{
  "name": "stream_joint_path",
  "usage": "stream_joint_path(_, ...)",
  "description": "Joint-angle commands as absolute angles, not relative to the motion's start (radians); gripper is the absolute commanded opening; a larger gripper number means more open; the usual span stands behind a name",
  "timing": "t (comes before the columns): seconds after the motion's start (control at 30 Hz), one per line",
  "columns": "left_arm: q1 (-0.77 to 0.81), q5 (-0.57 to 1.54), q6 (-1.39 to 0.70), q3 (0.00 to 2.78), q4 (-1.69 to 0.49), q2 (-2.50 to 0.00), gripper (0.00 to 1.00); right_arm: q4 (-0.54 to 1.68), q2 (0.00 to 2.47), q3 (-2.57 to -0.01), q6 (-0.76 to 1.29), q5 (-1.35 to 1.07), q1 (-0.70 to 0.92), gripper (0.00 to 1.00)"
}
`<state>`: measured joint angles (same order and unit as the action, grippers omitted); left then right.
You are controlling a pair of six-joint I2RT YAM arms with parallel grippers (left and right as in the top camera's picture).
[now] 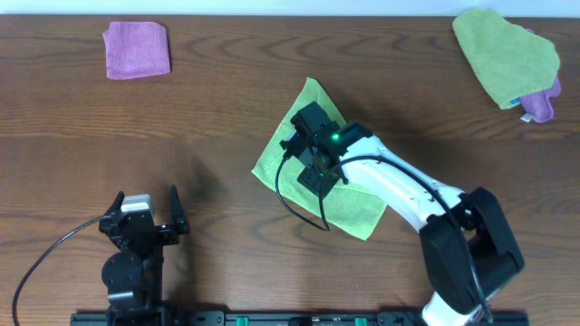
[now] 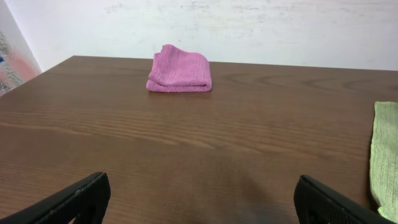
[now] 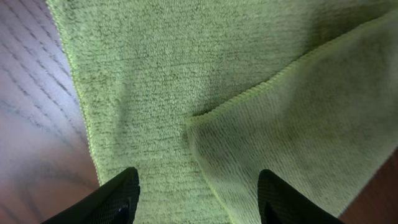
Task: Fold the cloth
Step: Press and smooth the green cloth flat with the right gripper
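Well, overhead: right claw [image 1: 313, 170] hovers over the green cloth [image 1: 361, 206]; left claw [image 1: 147, 204] sits well apart from it, with a pink cloth [image 1: 137, 50] far ahead.
Left wrist: left claw [image 2: 205, 208] released, fingers spread; green cloth [image 2: 385, 149] edge off to its right.
Right wrist: right claw [image 3: 199, 199] released; green cloth [image 3: 155, 74] directly beneath, folded flap [image 3: 298, 124] toward its right finger.
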<state>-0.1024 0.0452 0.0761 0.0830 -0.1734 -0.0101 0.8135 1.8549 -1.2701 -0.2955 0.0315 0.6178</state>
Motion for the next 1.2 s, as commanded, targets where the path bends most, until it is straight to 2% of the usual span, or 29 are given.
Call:
stream_joint_path(0.0, -0.098, 0.042, 0.083, 0.051, -0.181, -0.004, 0.96, 0.812, 1.900, -1.267, -0.276, 0.025, 0.624, 0.60)
stream_joint_path(0.2, -0.098, 0.042, 0.083, 0.051, -0.181, -0.004, 0.96, 0.805, 1.914, -1.267, -0.270, 0.022, 0.624, 0.57)
stream_joint_path(0.33, -0.098, 0.042, 0.083, 0.051, -0.181, -0.004, 0.95, 0.799, 1.921, -1.267, -0.270, 0.022, 0.623, 0.47)
stream_joint_path(0.57, -0.098, 0.042, 0.083, 0.051, -0.181, -0.004, 0.96, 0.796, 1.974, -1.267, -0.270, 0.023, 0.622, 0.47)
stream_joint_path(0.63, -0.098, 0.042, 0.083, 0.051, -0.181, -0.004, 0.95, 0.796, 1.981, -1.267, -0.270, 0.032, 0.622, 0.36)
stream_joint_path(0.73, -0.098, 0.042, 0.083, 0.051, -0.181, -0.004, 0.95, 0.796, 1.982, -1.267, -0.270, 0.056, 0.622, 0.01)
stream_joint_path(0.93, -0.098, 0.042, 0.083, 0.051, -0.181, -0.004, 0.95, 0.817, 1.981, -1.287, -0.262, 0.111, 0.622, 0.01)
stream_joint_path(1.17, -0.098, 0.042, 0.083, 0.051, -0.181, -0.004, 0.95, 0.920, 1.980, -1.427, -0.258, 0.221, 0.613, 0.01)
